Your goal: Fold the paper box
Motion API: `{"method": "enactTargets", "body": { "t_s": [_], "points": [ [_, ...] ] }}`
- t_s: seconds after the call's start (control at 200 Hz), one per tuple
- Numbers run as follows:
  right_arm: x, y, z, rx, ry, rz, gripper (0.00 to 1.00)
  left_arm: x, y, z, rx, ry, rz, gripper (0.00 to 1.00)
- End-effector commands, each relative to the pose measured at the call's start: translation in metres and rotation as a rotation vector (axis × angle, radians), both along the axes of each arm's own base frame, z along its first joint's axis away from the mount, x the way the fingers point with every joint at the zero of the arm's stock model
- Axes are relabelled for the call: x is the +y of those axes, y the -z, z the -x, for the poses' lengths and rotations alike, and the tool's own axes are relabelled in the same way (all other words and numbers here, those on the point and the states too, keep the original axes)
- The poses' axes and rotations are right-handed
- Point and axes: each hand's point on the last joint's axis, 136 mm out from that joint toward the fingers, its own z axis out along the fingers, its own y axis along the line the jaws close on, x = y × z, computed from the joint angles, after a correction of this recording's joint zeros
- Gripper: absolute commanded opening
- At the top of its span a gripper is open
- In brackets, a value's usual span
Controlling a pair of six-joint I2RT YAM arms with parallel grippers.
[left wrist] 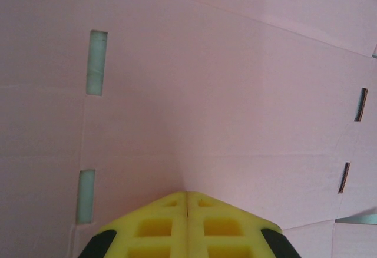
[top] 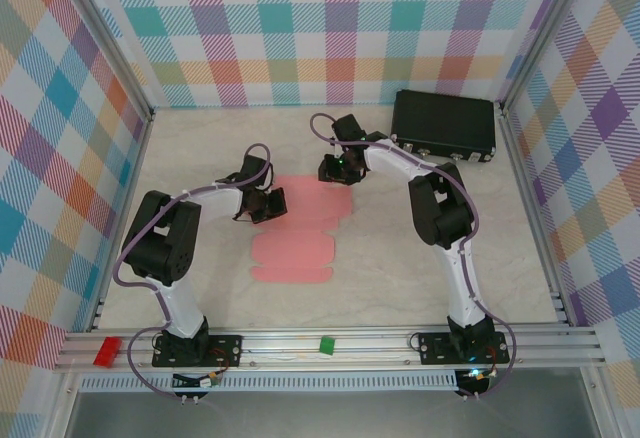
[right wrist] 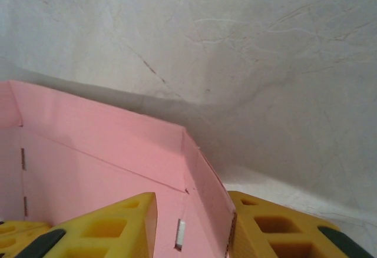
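Observation:
The paper box (top: 297,243) is a pink die-cut sheet lying mostly flat in the middle of the table. My left gripper (top: 267,204) is at the sheet's left edge. In the left wrist view its yellow fingertips (left wrist: 177,202) are shut together, tips down against the pink card (left wrist: 224,105), with nothing between them. My right gripper (top: 337,169) is at the sheet's far right corner. In the right wrist view it (right wrist: 192,198) stands open astride a raised pink side flap (right wrist: 206,187), which leans against the right finger (right wrist: 259,222); a gap separates it from the left finger (right wrist: 118,222).
A black case (top: 444,125) lies at the back right, close behind the right arm. A small red piece (top: 106,349) and a small green piece (top: 326,343) sit on the front rail. Chequered walls close in the table on three sides.

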Motion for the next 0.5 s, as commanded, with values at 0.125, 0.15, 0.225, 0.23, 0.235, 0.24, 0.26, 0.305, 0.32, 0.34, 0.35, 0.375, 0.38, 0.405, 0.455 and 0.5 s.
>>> {"method": "enactTargets", "body": {
  "t_s": [0.125, 0.15, 0.225, 0.23, 0.235, 0.24, 0.26, 0.305, 0.32, 0.34, 0.35, 0.375, 0.38, 0.405, 0.455, 0.5],
  "points": [
    [0.025, -0.013, -0.002, 0.004, -0.065, -0.128, 0.36, 0.001, 0.022, 0.006, 0.058, -0.024, -0.005, 0.0],
    [0.025, -0.013, -0.002, 0.008, -0.066, -0.132, 0.37, 0.001, 0.022, 0.006, 0.058, -0.025, -0.001, 0.0],
    [0.028, -0.013, -0.003, 0.014, -0.07, -0.145, 0.38, -0.003, 0.023, 0.005, 0.061, -0.021, 0.013, 0.0],
    [0.028, -0.013, -0.003, 0.013, -0.071, -0.146, 0.38, -0.003, 0.023, 0.004, 0.06, -0.021, 0.013, 0.0],
    [0.028, -0.013, -0.003, 0.014, -0.071, -0.147, 0.38, -0.003, 0.023, 0.004, 0.059, -0.022, 0.014, 0.0],
    [0.029, -0.013, -0.003, 0.015, -0.071, -0.147, 0.38, -0.003, 0.023, 0.004, 0.06, -0.022, 0.014, 0.0],
    [0.029, -0.013, -0.003, 0.014, -0.073, -0.149, 0.38, -0.004, 0.024, 0.004, 0.062, -0.021, 0.015, 0.0],
    [0.03, -0.012, -0.004, 0.018, -0.072, -0.15, 0.39, -0.005, 0.025, 0.004, 0.065, -0.02, 0.016, 0.0],
    [0.03, -0.011, -0.004, 0.02, -0.071, -0.15, 0.39, -0.005, 0.025, 0.004, 0.067, -0.019, 0.017, 0.0],
    [0.03, -0.01, -0.004, 0.022, -0.073, -0.15, 0.39, -0.005, 0.025, 0.004, 0.065, -0.018, 0.018, 0.0],
    [0.031, -0.01, -0.004, 0.024, -0.072, -0.151, 0.39, -0.006, 0.025, 0.004, 0.066, -0.017, 0.018, 0.0],
    [0.031, -0.009, -0.004, 0.027, -0.072, -0.15, 0.4, -0.006, 0.026, 0.004, 0.068, -0.019, 0.018, 0.0],
    [0.031, -0.008, -0.004, 0.027, -0.072, -0.15, 0.4, -0.006, 0.026, 0.004, 0.068, -0.018, 0.02, 0.0],
    [0.031, -0.008, -0.005, 0.028, -0.071, -0.148, 0.4, -0.006, 0.026, 0.004, 0.069, -0.019, 0.019, 0.0],
    [0.031, -0.006, -0.005, 0.031, -0.071, -0.146, 0.4, -0.007, 0.026, 0.003, 0.067, -0.018, 0.025, 0.0],
    [0.03, -0.005, -0.007, 0.031, -0.066, -0.139, 0.4, -0.008, 0.027, 0.002, 0.069, -0.018, 0.028, 0.0]
  ]
}}
